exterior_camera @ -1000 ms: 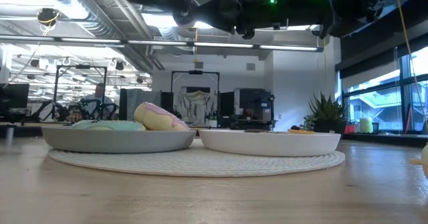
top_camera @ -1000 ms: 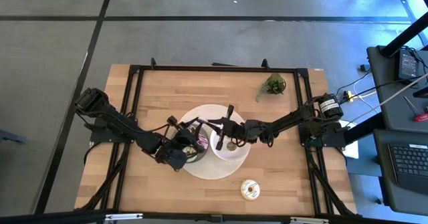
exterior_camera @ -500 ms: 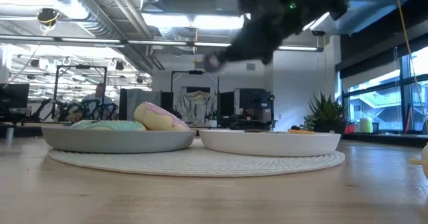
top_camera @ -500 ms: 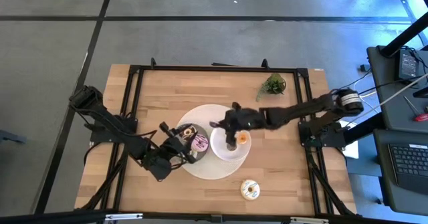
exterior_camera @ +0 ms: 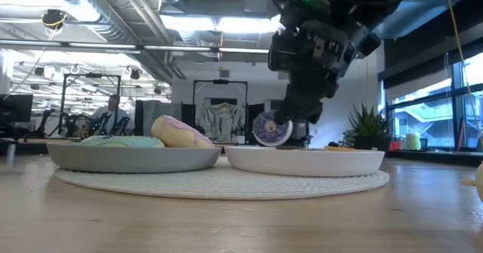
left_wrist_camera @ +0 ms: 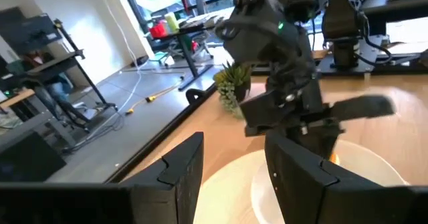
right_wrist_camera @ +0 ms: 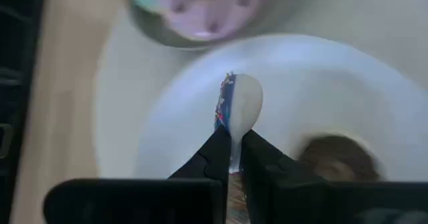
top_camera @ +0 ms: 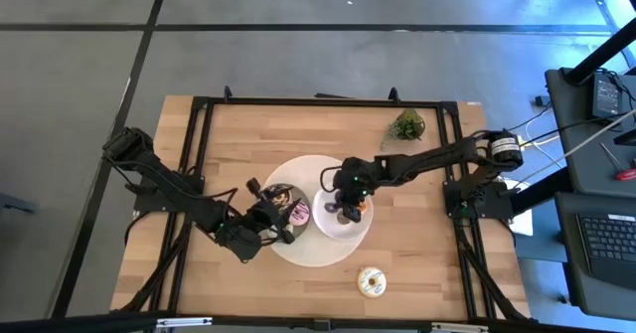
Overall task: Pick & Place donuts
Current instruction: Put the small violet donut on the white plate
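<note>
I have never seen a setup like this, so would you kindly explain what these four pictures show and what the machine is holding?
These are two robot arms at a wooden table. One picture looks straight down, one looks level across the tabletop, and two come from cameras on the arms' wrists. On a round mat sit a grey plate with larger toy donuts and a white plate with minis. A cream donut lies alone near the table's front edge, and a small plant stands at the back. The right gripper is shut on a purple mini donut, held on edge just above the white plate. The left gripper is open by the grey plate, holding nothing.
</note>
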### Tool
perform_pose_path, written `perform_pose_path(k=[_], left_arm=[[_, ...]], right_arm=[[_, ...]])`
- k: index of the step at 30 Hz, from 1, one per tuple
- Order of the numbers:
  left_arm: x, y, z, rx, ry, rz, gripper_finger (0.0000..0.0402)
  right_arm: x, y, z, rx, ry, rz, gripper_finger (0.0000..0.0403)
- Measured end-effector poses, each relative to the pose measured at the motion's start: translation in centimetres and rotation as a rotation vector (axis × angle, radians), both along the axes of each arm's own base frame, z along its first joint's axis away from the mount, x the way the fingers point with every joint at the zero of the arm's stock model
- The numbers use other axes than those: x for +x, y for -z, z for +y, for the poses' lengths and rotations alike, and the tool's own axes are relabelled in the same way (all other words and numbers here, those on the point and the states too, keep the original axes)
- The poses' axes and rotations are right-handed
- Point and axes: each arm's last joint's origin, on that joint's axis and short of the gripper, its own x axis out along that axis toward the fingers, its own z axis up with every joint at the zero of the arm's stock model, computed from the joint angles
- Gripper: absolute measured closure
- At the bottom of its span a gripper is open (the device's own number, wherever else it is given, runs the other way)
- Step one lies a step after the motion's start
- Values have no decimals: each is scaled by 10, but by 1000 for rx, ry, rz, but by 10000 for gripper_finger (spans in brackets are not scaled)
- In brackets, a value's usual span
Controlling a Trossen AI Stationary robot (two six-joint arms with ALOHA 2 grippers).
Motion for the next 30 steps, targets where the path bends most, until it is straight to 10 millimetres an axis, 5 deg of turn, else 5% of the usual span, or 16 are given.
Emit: perform_pose_path(k=[15,30], left_arm=[[1,4,5,-17,-5,16,247],[0,5,5,-19,-9,21,247]], right_arm=[[9,20,13,41,14,15,373],[11,19,13,11,33,-6,373]])
